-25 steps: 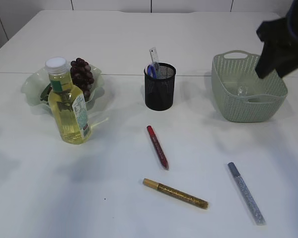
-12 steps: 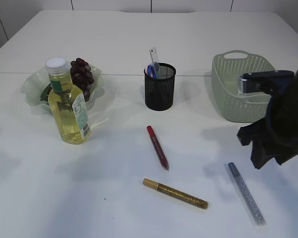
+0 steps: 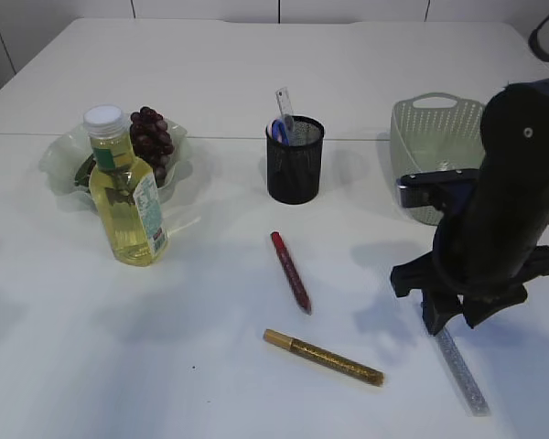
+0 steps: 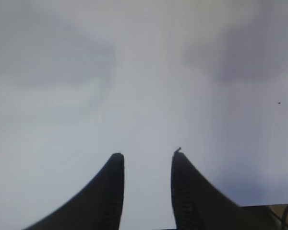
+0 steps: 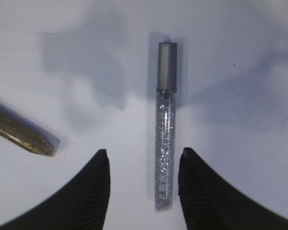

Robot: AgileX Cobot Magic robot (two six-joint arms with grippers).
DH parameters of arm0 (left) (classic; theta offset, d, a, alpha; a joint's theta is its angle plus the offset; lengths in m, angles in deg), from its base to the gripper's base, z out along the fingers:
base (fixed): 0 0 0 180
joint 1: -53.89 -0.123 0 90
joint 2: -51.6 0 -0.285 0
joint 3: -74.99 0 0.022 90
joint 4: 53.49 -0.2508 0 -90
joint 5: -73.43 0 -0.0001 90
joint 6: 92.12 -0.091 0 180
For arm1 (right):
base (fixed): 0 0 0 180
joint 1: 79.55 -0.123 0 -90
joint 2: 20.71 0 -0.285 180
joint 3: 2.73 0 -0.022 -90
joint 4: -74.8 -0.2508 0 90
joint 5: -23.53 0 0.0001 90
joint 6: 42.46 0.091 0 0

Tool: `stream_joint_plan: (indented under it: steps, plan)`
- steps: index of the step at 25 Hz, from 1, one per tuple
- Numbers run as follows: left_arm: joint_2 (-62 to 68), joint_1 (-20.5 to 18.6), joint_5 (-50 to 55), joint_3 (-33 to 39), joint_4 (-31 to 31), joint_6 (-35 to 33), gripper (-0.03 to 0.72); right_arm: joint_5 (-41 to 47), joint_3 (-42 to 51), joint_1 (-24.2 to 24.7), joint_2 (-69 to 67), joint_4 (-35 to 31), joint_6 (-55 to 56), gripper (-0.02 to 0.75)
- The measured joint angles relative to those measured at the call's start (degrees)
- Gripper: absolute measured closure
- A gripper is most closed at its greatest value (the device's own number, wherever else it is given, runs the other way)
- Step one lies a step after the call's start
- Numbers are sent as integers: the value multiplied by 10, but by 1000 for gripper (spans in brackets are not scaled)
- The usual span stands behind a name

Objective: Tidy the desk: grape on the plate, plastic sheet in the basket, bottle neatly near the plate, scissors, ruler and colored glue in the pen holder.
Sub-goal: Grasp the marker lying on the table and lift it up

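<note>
Presently we judge the task partly done. The grapes [image 3: 152, 137] lie on the plate [image 3: 59, 155], the bottle [image 3: 124, 194] stands upright just beside it, and the scissors [image 3: 278, 130] and ruler [image 3: 284, 105] stand in the holder [image 3: 295, 161]. The plastic sheet is in the basket [image 3: 430, 123]; the arm covers part of it.

Three glue pens remain on the tabletop [image 3: 210, 366]: red [image 3: 290, 271], gold [image 3: 323, 357] and silver [image 5: 165, 125].

The right gripper [image 5: 144, 160] hovers over the silver pen, jaws about half open and straddling its lower end, not yet holding it. The left gripper [image 4: 147, 155] hangs over bare tabletop, jaws partly open and empty.

The gold pen's tip lies near the right gripper's left jaw in the wrist view, yet apart from the silver pen. We see nothing between the pens and the holder.
</note>
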Motion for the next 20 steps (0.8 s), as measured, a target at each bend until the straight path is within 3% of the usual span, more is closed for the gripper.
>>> stream_joint_plan:
  steps: [20]
  plan:
    - [0,0,9,0,0,0,442,-58,0,5,-79,41,0,367]
